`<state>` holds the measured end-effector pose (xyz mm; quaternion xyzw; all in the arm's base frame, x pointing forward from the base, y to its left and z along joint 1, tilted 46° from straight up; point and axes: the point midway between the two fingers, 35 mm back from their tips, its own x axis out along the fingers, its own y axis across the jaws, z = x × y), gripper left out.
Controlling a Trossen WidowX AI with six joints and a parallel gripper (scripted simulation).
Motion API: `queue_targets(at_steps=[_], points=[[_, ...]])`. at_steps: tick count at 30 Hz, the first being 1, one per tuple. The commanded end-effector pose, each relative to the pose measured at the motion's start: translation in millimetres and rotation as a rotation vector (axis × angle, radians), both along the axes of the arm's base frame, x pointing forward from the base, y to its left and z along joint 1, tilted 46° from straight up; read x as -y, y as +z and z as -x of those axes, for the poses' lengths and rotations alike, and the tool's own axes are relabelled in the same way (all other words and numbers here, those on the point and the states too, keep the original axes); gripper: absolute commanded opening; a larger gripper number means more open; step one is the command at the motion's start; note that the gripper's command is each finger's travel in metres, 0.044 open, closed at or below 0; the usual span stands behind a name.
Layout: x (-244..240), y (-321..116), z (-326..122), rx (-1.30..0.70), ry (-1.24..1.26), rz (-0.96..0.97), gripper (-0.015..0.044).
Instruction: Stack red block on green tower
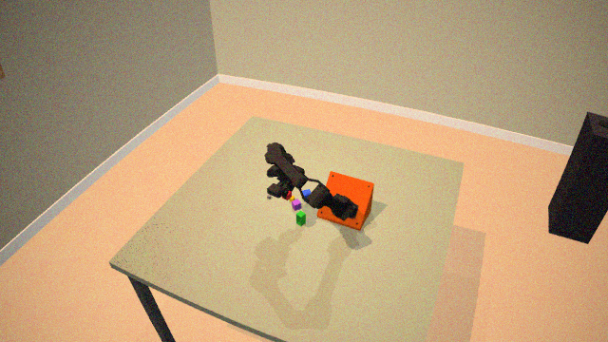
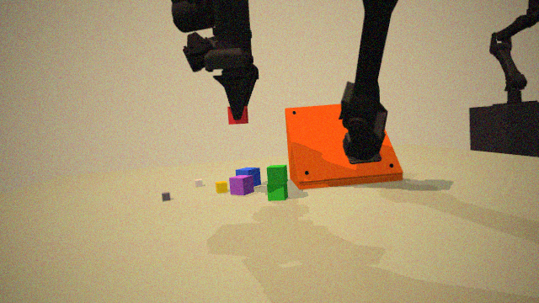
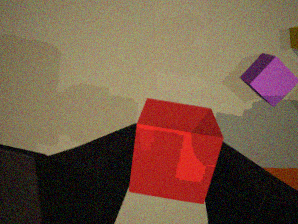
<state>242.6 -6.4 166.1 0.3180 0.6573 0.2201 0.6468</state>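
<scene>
The red block (image 2: pixel 237 115) hangs gripped in the hand (image 2: pixel 238 110), high above the desk (image 2: pixel 126 252), left of the green tower (image 2: pixel 277 183).

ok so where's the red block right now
In the exterior view the red block hangs in the air, pinched in the claw, high above the table and left of the green tower, roughly over the purple cube.

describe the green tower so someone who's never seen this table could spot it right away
Start at the orange base plate under the arm. Just off its near left corner stands the green tower, beside the purple cube. It is the only green piece, and taller than every neighbour.
</scene>
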Motion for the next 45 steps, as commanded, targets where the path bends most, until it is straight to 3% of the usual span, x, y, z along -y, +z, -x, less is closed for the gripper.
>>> queue_targets(at_steps=[1, 13, 45], points=[[-1, -4, 17, -0.001, 0.005, -0.001, 0.0000], [-6, -20, 60, -0.005, 0.005, -0.010, 0.0000], [-50, -63, 57, 0.019, 0.048, -0.014, 0.0000]])
